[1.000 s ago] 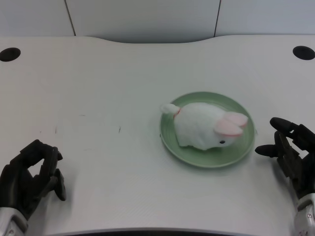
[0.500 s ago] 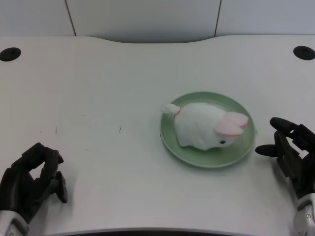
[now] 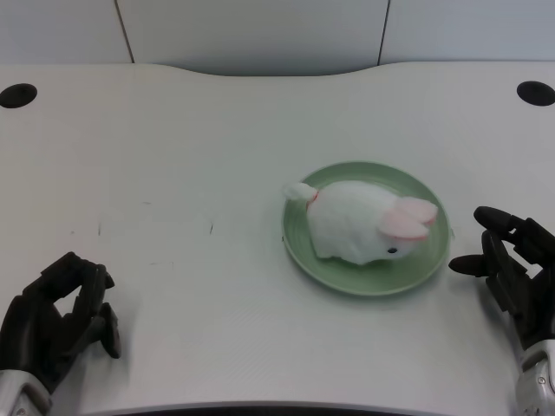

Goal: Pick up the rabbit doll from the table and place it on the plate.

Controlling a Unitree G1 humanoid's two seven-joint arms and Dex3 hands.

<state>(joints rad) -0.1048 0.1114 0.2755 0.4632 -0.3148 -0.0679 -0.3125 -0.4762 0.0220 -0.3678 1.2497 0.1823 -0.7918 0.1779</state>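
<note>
— Where's the rabbit doll [image 3: 360,223] sitting?

— On the plate [image 3: 364,282], right of the table's middle. White body, pink ears, a dark eye on the side facing us. It lies across the plate with its head toward the right and its small tail poking just past the plate's upper-left rim.

— And the plate?

— Pale green, round, flat on the white table [image 3: 199,156]. The doll covers most of its middle; a green band shows most of the way round, widest at the near edge.

— What's the left hand [image 3: 56,316] doing?

— Low at the near left corner, well apart from the plate. Black fingers curled in toward the palm, tips bent down, with a small gap showing between them and the thumb. Nothing in it that I can see. A bit of silver forearm shows at the bottom edge.

— Touching the table?

— Can't tell from here. It casts a soft shadow just beside it.

— Anything else on the table?

— Two dark round holes in the far corners, one on the left [image 3: 17,94], one on the right [image 3: 534,93]. A few faint specks on the surface between the left hand and the plate. The far edge of the table curves in at the middle, and pale wall panels [image 3: 251,30] stand behind it.
</note>
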